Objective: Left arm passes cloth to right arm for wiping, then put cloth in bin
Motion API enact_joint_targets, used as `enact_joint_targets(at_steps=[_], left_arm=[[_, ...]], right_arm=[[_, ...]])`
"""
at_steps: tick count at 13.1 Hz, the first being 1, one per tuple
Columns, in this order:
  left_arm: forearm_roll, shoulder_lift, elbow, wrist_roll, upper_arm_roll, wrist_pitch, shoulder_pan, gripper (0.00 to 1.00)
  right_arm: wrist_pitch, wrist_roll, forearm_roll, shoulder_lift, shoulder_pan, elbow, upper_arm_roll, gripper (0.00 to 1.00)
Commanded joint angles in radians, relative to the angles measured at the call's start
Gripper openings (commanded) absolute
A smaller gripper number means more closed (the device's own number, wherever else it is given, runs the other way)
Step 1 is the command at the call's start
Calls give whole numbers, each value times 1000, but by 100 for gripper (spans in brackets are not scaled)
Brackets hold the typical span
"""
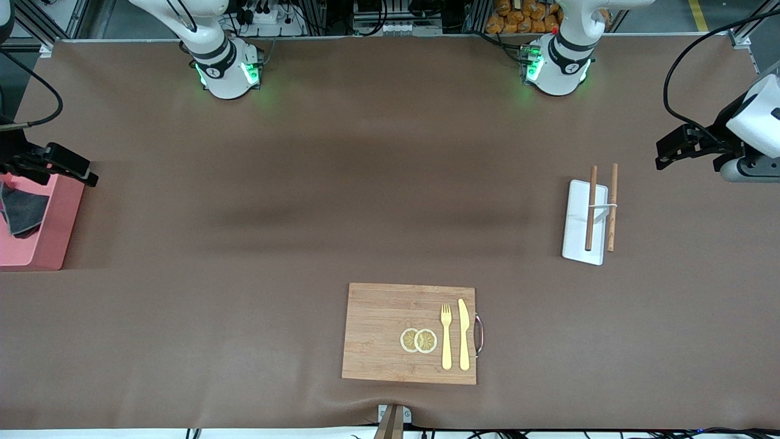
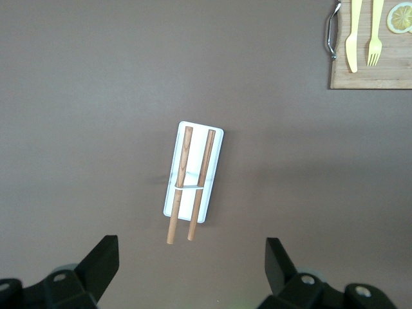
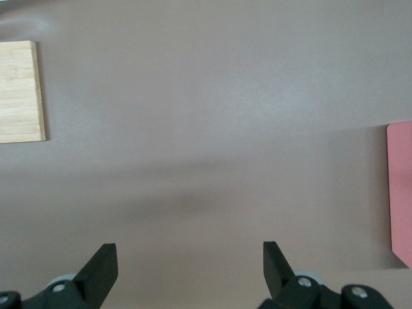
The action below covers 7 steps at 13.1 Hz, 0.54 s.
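The dark grey cloth lies crumpled inside the pink bin at the right arm's end of the table. My right gripper hangs over the table beside the bin's rim. In the right wrist view it stands open with nothing between its fingers, and only bare table mat, a corner of the wooden board and a strip of the bin show below. My left gripper waits in the air at the left arm's end of the table. It is open and empty.
A white tray with two wooden chopsticks across it lies toward the left arm's end. A wooden board near the front edge carries lemon slices, a yellow fork and a knife.
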Motion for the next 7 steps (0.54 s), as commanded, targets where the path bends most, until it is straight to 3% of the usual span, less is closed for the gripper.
enact_joint_targets(at_steps=[1, 3, 7], left_arm=[[-2, -21, 6, 11, -2, -10, 7, 100], [-2, -21, 6, 12, -4, -14, 0, 100], [-10, -23, 6, 14, -13, -22, 0, 100]], right_arm=[[-12, 11, -88, -14, 72, 60, -30, 100], [-9, 0, -116, -12, 154, 69, -117, 100], [-14, 3, -115, -9, 163, 63, -127, 100]])
